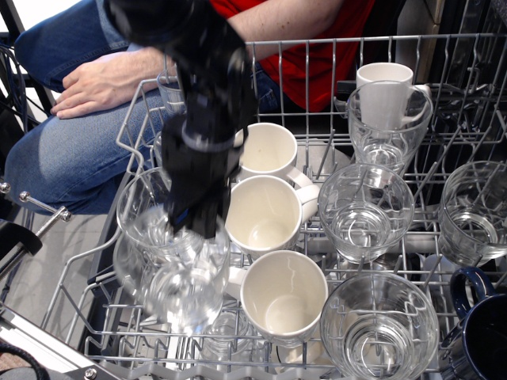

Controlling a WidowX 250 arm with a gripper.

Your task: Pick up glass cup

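Glass cup [184,286], blurred and tilted at the rack's [127,142] front-left corner, hangs from the fingers [198,226] clenched on its rim; lifting straight up should clear the neighbouring white mug [283,297].

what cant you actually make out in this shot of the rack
- Tool: its tips are blurred and merge with the glass cup; whether it is open or shut cannot be told.
- Glass cup: motion blur smears its outline, so its tilt is unclear.
- Blue mug: cut off by the right edge.
- Person: head lies above the top edge.
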